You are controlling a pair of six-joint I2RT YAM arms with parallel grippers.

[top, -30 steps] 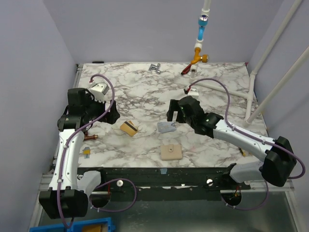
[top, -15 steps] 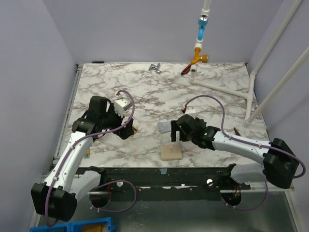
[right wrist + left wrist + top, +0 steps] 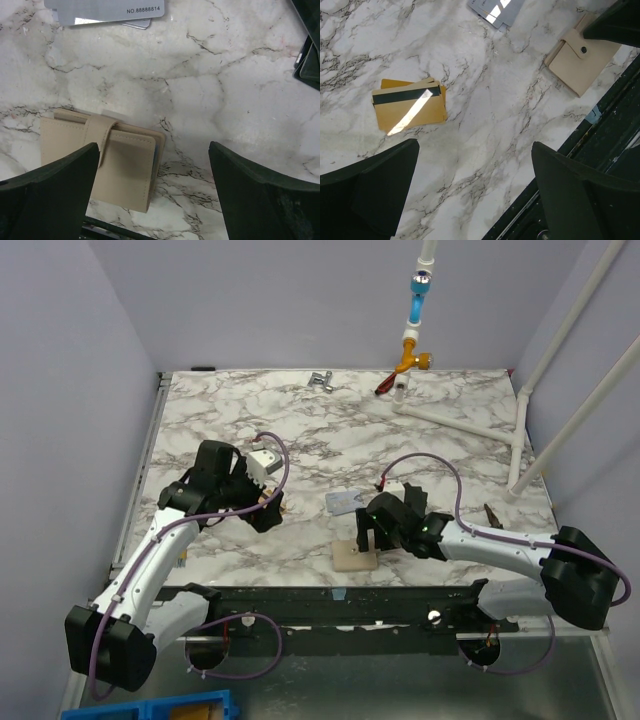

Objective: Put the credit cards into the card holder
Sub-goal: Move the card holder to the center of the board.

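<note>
No card is stowed yet: the card holder lies strapped near the tabletop's near edge under the spread right pincer, grey cards just beyond, gold cards left, under the spread, empty left pincer.

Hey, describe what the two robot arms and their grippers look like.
The left arm and right arm have white tubular links between chunky black joint housings. A thin purple cable loops along each. The left gripper and right gripper each carry two broad, matte black, wedge-shaped fingers.
</note>
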